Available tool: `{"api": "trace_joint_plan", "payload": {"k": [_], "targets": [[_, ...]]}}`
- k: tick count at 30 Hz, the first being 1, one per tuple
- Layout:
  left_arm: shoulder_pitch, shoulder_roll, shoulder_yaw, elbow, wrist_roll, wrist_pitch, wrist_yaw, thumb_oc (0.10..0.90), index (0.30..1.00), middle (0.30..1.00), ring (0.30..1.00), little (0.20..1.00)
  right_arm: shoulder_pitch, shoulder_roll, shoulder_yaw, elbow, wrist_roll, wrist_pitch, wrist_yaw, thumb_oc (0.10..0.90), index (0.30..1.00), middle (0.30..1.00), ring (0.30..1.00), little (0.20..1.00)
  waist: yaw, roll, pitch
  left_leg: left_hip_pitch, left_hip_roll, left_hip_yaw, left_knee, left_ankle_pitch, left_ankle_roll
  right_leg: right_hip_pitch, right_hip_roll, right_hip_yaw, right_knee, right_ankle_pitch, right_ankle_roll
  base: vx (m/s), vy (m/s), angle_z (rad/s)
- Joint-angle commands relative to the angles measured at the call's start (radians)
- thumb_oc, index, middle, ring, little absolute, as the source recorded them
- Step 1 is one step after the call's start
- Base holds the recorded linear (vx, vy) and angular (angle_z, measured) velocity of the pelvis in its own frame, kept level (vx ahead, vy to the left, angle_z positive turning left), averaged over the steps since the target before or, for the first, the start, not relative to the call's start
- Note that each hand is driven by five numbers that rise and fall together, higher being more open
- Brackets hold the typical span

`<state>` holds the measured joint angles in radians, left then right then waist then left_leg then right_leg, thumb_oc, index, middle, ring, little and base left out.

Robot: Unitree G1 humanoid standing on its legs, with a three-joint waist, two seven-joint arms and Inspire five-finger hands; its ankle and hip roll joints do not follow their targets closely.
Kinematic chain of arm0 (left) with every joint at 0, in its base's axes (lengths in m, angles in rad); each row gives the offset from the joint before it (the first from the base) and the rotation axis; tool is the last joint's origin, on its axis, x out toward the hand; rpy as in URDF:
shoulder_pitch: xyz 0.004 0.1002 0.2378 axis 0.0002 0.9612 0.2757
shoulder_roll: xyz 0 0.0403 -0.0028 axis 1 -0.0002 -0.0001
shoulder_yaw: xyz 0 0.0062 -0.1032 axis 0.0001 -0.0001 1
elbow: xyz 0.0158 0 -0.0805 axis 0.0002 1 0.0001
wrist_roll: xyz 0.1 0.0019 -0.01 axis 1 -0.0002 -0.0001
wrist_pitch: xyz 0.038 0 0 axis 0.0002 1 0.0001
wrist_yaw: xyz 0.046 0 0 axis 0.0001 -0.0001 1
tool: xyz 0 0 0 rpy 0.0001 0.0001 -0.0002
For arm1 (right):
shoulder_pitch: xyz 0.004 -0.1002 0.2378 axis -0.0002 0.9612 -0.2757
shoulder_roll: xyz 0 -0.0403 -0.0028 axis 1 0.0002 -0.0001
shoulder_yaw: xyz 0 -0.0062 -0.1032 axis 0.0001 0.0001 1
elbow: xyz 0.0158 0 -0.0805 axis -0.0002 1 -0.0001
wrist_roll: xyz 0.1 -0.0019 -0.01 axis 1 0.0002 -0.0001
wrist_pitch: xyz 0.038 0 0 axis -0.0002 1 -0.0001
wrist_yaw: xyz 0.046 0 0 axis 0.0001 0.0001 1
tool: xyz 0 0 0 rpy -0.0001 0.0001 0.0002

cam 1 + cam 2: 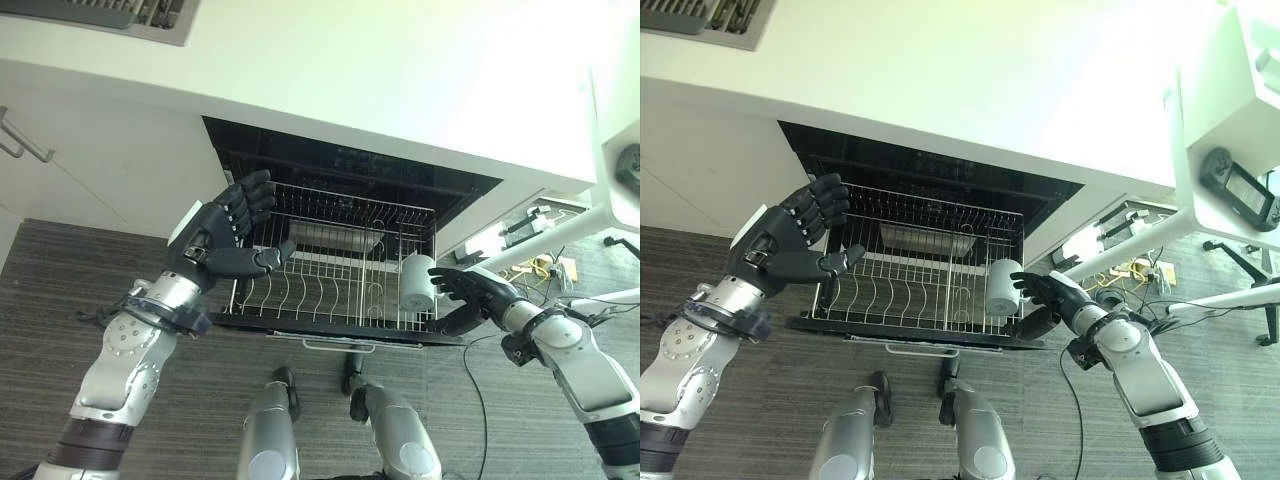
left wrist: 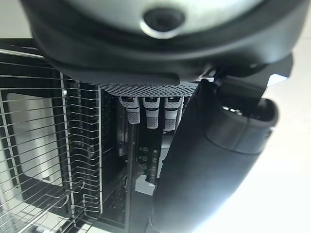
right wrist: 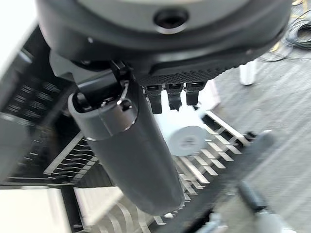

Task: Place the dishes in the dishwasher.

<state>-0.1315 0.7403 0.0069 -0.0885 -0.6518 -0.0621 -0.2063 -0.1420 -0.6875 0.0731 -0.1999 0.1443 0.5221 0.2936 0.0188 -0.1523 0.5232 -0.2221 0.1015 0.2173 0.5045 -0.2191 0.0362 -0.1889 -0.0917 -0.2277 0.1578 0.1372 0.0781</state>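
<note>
The dishwasher (image 1: 350, 165) stands open under the counter, with its wire rack (image 1: 300, 295) pulled out. A pale cup (image 1: 415, 282) lies on its side in the rack's right end, also seen past the fingers in the right wrist view (image 3: 187, 141). A metal tray (image 1: 335, 238) rests at the rack's back. My right hand (image 1: 478, 292) is open just to the right of the cup, fingertips pointing at it and slightly apart from it. My left hand (image 1: 228, 238) hovers open over the rack's left edge, thumb out, holding nothing.
A white counter (image 1: 350, 80) overhangs the dishwasher. A cabinet handle (image 1: 22, 140) is at the left. White table legs (image 1: 560, 240) and cables on the floor (image 1: 545, 268) lie to the right. The rack's front handle (image 1: 340, 346) juts out over the grey floor.
</note>
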Motion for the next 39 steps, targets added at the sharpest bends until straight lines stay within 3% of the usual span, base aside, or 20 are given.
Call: {"api": "trace_joint_plan", "payload": {"k": [1,3,7,13,17,20,23,25,26,28,29,30,33,35,36,38,39], "targets": [[0.016,0.020,0.066,-0.137,-0.018,-0.118,-0.036,0.800,0.900,0.900,0.900,0.900,-0.003,-0.025,-0.095,-0.089,0.100,-0.137,-0.118,0.800,0.900,0.900,0.900,0.900,0.011,0.015,-0.132,0.105,-0.009,-0.054,-0.204,-0.042,0.008,-0.017,-0.016,0.004,0.142,-0.182,0.117,0.10,-0.012,-0.04],[0.057,0.004,0.098,-0.153,-0.024,-0.141,-0.050,0.800,0.900,0.900,0.900,0.900,0.054,0.007,-0.144,-0.111,0.172,-0.195,-0.163,0.800,0.900,0.900,0.900,0.900,0.010,0.011,-0.155,0.115,-0.007,-0.052,-0.204,-0.043,0.008,-0.005,-0.018,0.002,0.142,-0.185,0.120,0.11,-0.002,-0.04],[0.098,-0.014,0.131,-0.178,-0.036,-0.168,-0.055,0.800,0.900,0.900,0.900,0.900,0.117,0.040,-0.198,-0.142,0.235,-0.249,-0.216,0.800,0.900,0.900,0.900,0.900,0.009,0.008,-0.186,0.127,-0.007,-0.047,-0.204,-0.041,0.008,0.004,-0.025,-0.001,0.142,-0.184,0.122,0.07,0.018,-0.03],[0.156,-0.053,0.190,-0.216,-0.072,-0.209,-0.088,0.800,0.900,0.900,0.900,0.900,0.204,0.117,-0.286,-0.162,0.392,-0.382,-0.274,0.800,0.900,0.900,0.900,0.900,0.005,0.019,-0.222,0.159,-0.012,-0.040,-0.204,-0.055,0.006,0.032,-0.045,-0.005,0.142,-0.194,0.130,0.06,0.071,0.02],[0.182,-0.103,0.208,-0.240,-0.064,-0.249,-0.111,0.800,0.900,0.900,0.900,0.900,0.248,0.191,-0.309,-0.175,0.451,-0.488,-0.276,0.800,0.900,0.900,0.900,0.900,0.003,0.049,-0.239,0.184,-0.035,-0.043,-0.204,-0.065,0.011,0.048,-0.079,-0.020,0.142,-0.192,0.143,0.04,0.259,0.08],[0.169,-0.119,0.198,-0.257,-0.076,-0.236,-0.126,0.800,0.900,0.900,0.900,0.900,0.245,0.201,-0.317,-0.188,0.451,-0.539,-0.308,0.800,0.900,0.900,0.900,0.900,0.009,0.076,-0.241,0.187,-0.069,-0.067,-0.204,-0.069,0.017,0.054,-0.115,-0.041,0.142,-0.175,0.155,-0.01,0.340,0.10],[0.178,-0.131,0.197,-0.271,-0.069,-0.226,-0.129,0.800,0.900,0.900,0.900,0.900,0.247,0.213,-0.321,-0.205,0.460,-0.568,-0.298,0.800,0.900,0.900,0.900,0.900,0.012,0.089,-0.243,0.185,-0.087,-0.088,-0.204,-0.071,0.025,0.069,-0.118,-0.053,0.142,-0.161,0.153,-0.05,0.222,-0.05],[0.176,-0.138,0.188,-0.275,-0.051,-0.229,-0.109,0.800,0.900,0.900,0.900,0.900,0.230,0.218,-0.304,-0.215,0.452,-0.581,-0.288,0.800,0.900,0.900,0.900,0.900,0.021,0.114,-0.246,0.183,-0.071,-0.081,-0.204,-0.069,0.032,0.127,-0.103,-0.124,0.142,-0.149,0.137,-0.08,0.201,-0.24],[0.158,-0.148,0.178,-0.268,-0.044,-0.230,-0.100,0.800,0.900,0.900,0.900,0.900,0.202,0.217,-0.291,-0.208,0.438,-0.583,-0.298,0.800,0.900,0.900,0.900,0.900,0.022,0.139,-0.246,0.173,-0.055,-0.087,-0.204,-0.057,0.034,0.179,-0.039,-0.146,0.143,-0.176,0.115,-0.08,0.136,-0.49],[0.137,-0.163,0.166,-0.261,-0.034,-0.226,-0.098,0.800,0.900,0.900,0.900,0.900,0.180,0.211,-0.284,-0.201,0.424,-0.588,-0.315,0.800,0.900,0.900,0.900,0.900,0.019,0.142,-0.252,0.156,-0.066,-0.097,-0.204,-0.048,0.033,0.188,0.028,-0.111,0.180,-0.224,0.087,-0.06,0.020,-0.58],[0.118,-0.178,0.161,-0.246,-0.026,-0.225,-0.089,0.800,0.900,0.900,0.900,0.900,0.152,0.206,-0.280,-0.182,0.404,-0.594,-0.314,0.800,0.900,0.900,0.900,0.900,0.024,0.139,-0.265,0.137,-0.083,-0.100,-0.204,-0.032,0.018,0.192,0.067,-0.117,0.142,-0.231,0.060,-0.01,-0.085,-0.24],[0.120,-0.178,0.164,-0.240,-0.031,-0.225,-0.081,0.800,0.900,0.900,0.900,0.900,0.152,0.196,-0.286,-0.175,0.412,-0.605,-0.302,0.800,0.900,0.900,0.900,0.900,0.030,0.129,-0.266,0.134,-0.102,-0.102,-0.204,-0.018,0.003,0.185,0.064,-0.112,0.142,-0.273,0.042,0.00,-0.119,0.02],[0.143,-0.202,0.174,-0.247,-0.060,-0.212,-0.085,0.800,0.900,0.900,0.900,0.900,0.164,0.179,-0.309,-0.185,0.424,-0.608,-0.305,0.800,0.900,0.900,0.900,0.900,0.025,0.133,-0.277,0.136,-0.109,-0.092,-0.204,-0.003,-0.019,0.190,0.078,-0.070,0.142,-0.355,0.004,0.06,-0.105,-0.23],[0.178,-0.241,0.174,-0.257,-0.055,-0.214,-0.096,0.800,0.900,0.900,0.900,0.900,0.181,0.154,-0.339,-0.200,0.409,-0.593,-0.300,0.800,0.900,0.900,0.900,0.900,0.012,0.137,-0.295,0.186,-0.114,-0.013,-0.204,0.008,-0.026,0.190,0.043,-0.063,0.142,-0.377,-0.030,0.08,-0.146,-0.15],[0.176,-0.260,0.164,-0.262,-0.056,-0.207,-0.094,0.800,0.900,0.900,0.900,0.900,0.176,0.141,-0.349,-0.194,0.406,-0.593,-0.312,0.800,0.900,0.900,0.900,0.900,0.011,0.126,-0.283,0.194,-0.106,0.041,-0.204,0.033,-0.050,0.203,0.010,-0.075,0.142,-0.368,-0.041,0.02,-0.070,-0.03],[0.170,-0.265,0.156,-0.265,-0.058,-0.198,-0.092,0.800,0.900,0.900,0.900,0.900,0.168,0.135,-0.354,-0.196,0.411,-0.586,-0.325,0.800,0.900,0.900,0.900,0.900,0.004,0.122,-0.273,0.195,-0.075,0.072,-0.204,0.044,-0.063,0.213,-0.005,-0.084,0.142,-0.365,-0.049,0.01,0.071,0.54],[0.178,-0.271,0.147,-0.279,-0.073,-0.200,-0.084,0.800,0.900,0.900,0.900,0.900,0.154,0.114,-0.365,-0.203,0.422,-0.575,-0.325,0.800,0.900,0.900,0.900,0.900,-0.015,0.135,-0.268,0.204,-0.010,0.059,-0.204,0.041,-0.078,0.220,-0.012,-0.081,0.142,-0.369,-0.050,0.02,0.219,0.64]]}}
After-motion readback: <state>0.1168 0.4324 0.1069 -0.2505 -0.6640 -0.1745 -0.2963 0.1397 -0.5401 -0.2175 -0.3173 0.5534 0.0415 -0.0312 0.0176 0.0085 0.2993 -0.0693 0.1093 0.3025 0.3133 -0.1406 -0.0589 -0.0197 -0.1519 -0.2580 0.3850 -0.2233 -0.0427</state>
